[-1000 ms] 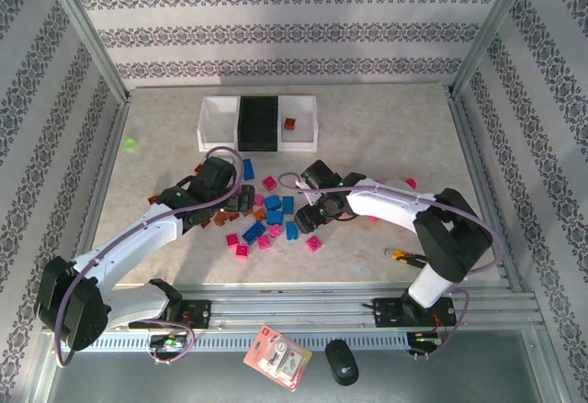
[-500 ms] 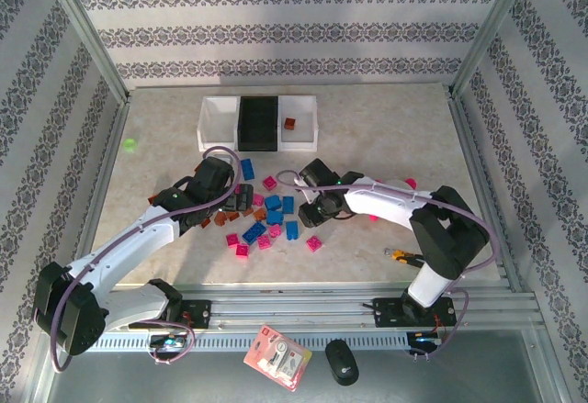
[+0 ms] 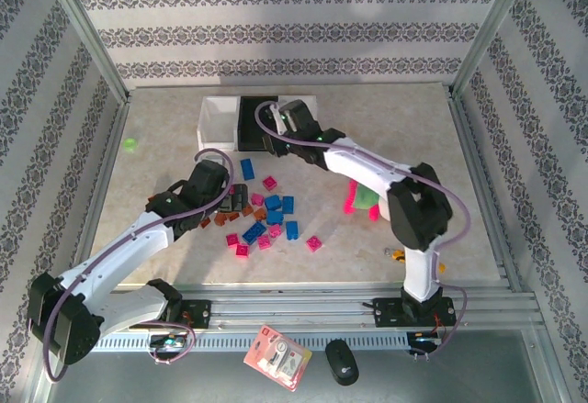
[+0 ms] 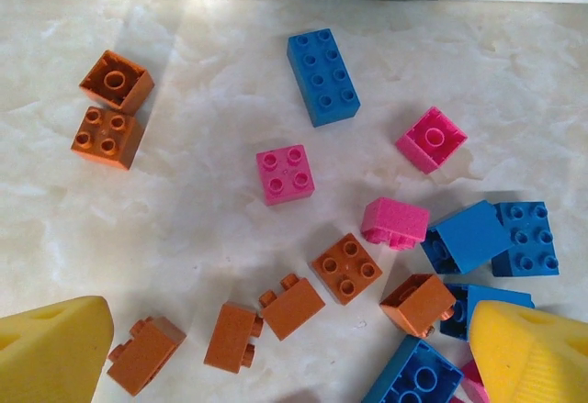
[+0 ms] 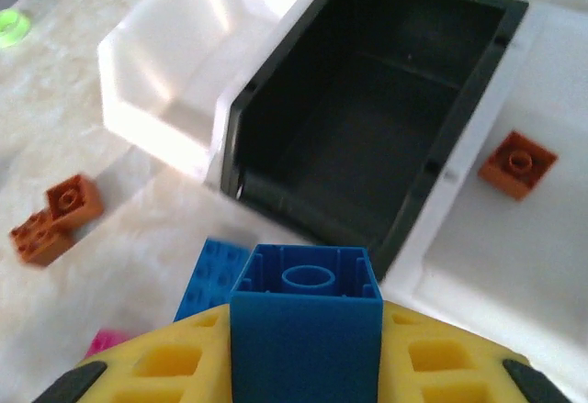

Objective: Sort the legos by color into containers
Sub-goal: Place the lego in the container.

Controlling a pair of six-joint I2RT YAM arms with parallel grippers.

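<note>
blue lego (image 5: 306, 330) now beside black bin (image 5: 439, 100)

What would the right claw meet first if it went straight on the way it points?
Probably the black bin: the right claw, shut on a blue brick, points at its near wall and open mouth. Depth is unclear.
</note>
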